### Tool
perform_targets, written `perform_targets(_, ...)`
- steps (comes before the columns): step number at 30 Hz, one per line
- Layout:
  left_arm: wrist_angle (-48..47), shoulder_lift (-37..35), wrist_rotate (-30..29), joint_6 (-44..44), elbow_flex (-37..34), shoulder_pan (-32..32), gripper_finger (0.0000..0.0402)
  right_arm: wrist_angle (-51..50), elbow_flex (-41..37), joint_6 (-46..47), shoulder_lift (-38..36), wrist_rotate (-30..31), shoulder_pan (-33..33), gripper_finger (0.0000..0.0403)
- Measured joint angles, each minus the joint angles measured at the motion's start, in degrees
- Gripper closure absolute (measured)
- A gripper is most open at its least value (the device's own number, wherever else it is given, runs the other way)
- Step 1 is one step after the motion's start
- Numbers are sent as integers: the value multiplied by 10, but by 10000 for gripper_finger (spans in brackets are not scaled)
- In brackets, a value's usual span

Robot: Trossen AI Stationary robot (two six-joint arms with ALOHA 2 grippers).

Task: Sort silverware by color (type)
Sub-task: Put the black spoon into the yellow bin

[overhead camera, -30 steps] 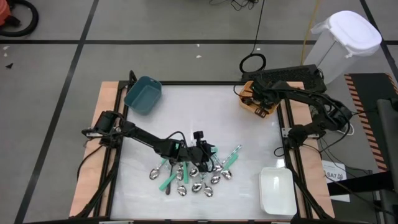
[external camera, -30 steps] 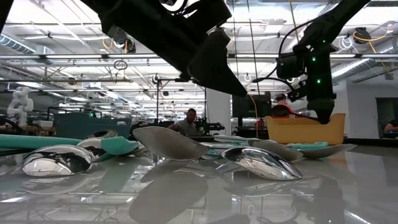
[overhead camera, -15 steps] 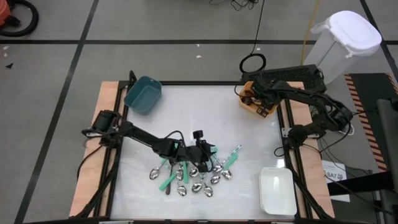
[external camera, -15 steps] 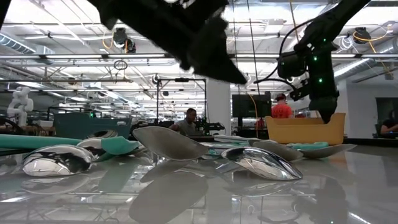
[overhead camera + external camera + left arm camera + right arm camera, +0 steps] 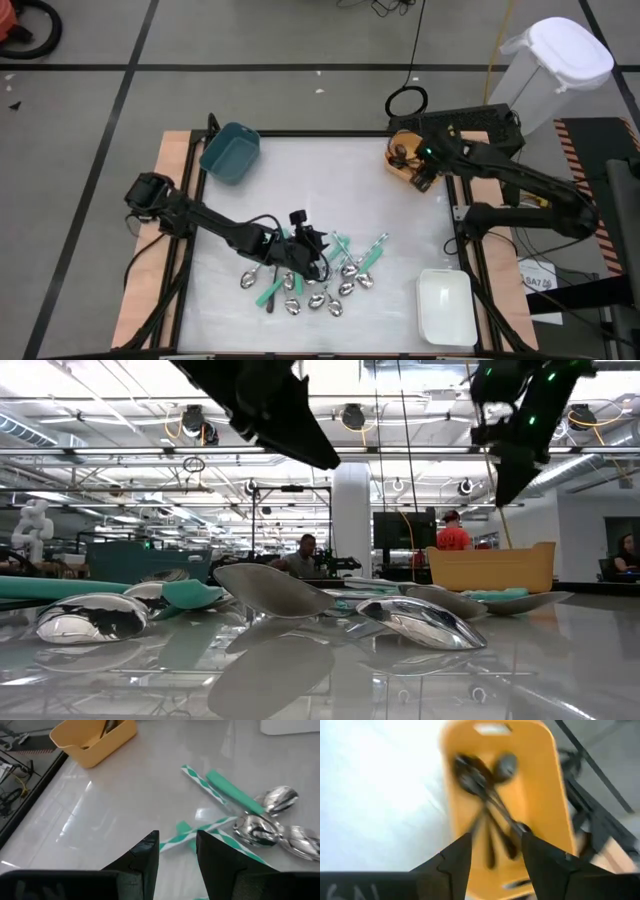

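The silverware (image 5: 312, 282) lies in a heap near the table's front middle: shiny spoons (image 5: 420, 622) and teal-handled pieces (image 5: 232, 795). My left gripper (image 5: 315, 258) hangs over the heap's left part, well above it. Its fingers (image 5: 145, 857) are open and I see nothing between them. My right gripper (image 5: 419, 184) hovers open above the orange bin (image 5: 404, 160) at the far right. Dark spoons (image 5: 487, 785) lie inside that bin.
A teal bin (image 5: 230, 152) stands at the far left corner and a white bin (image 5: 445, 305) at the near right. A white lidded container (image 5: 556, 58) stands on the floor beyond the table. People (image 5: 452, 532) show in the room behind.
My left gripper has risen from just above the heap and drawn toward the table's left. My right gripper has lifted up out of the orange bin and now hangs clear above it.
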Motion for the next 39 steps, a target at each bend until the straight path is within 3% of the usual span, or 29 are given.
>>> perform_targets(10,-62,0,-7,-92,0,-33,270,-3,0,118,-56,-3,196,234)
perform_targets(15,-159,0,-11,-214,0,-53,270,25,0,159,-44,1,294,234)
perform_targets(24,-302,0,-34,-444,0,-84,270,190,-53,167,-29,45,446,234)
perform_targets(32,-349,0,11,-437,0,-88,264,230,-77,166,12,47,521,234)
perform_targets(39,-360,-6,30,-408,0,-88,216,250,-78,166,59,74,573,234)
